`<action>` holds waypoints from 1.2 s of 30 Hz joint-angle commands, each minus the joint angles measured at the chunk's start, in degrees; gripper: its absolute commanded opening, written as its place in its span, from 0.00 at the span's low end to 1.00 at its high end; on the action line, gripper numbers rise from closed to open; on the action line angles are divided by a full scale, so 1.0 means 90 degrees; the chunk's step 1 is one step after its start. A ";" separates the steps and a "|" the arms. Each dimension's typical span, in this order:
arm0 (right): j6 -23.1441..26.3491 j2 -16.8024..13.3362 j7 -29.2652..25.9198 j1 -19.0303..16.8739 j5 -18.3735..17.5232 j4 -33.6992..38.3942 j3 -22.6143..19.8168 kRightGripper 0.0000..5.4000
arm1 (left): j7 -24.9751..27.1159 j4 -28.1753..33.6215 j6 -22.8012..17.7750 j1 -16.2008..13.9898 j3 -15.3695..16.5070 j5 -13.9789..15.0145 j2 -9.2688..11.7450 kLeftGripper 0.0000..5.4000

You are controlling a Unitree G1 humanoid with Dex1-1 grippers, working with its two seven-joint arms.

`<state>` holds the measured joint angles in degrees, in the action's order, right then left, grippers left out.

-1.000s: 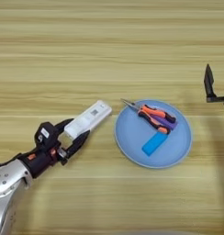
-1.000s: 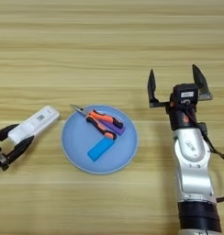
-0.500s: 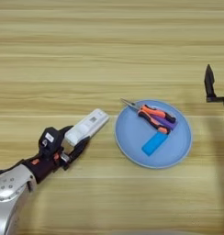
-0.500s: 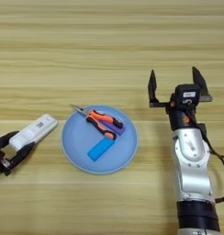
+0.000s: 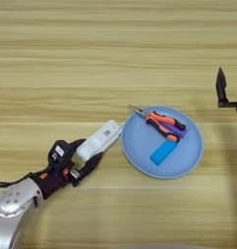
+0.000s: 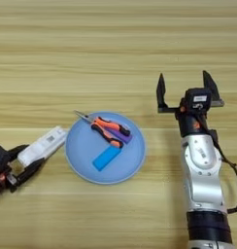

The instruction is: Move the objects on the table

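While our left gripper [image 5: 86, 154] clamps the near end of the white bar [image 5: 99, 140] between its two black fingers, the bar's far end reaches up and away from the fingertips, stopping just beside the rim of the blue plate [image 5: 140, 160]. To do this step well, we judge we should keep the grip firm and the bar level, since we are holding it by one end and the free length could swing or catch the plate's edge. Beyond the bar's tip, on the plate, lie the needle-nose pliers [image 5: 162, 124] and the bright-blue block [image 5: 163, 151], close together.

Our left arm comes in low from the near left corner, forearm slanting up toward the plate, fingers pointing along the bar. Our right gripper [image 6: 185, 92] is parked above the wooden table [image 5: 115, 48], well to the right of the plate, with its fingers spread wide and pointing away from us, holding nothing.
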<state>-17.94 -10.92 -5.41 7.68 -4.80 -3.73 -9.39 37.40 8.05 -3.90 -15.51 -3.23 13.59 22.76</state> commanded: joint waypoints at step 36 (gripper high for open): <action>0.0041 -0.0097 -0.0478 0.0076 -0.0187 0.0111 0.0119 1.00 | -0.0729 0.0298 0.1091 0.0403 -0.0018 -0.0029 -0.0984 0.99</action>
<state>-17.96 -11.10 -9.21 8.12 -6.02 -3.95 -8.13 31.45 10.36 4.37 -12.73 -2.78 14.38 14.37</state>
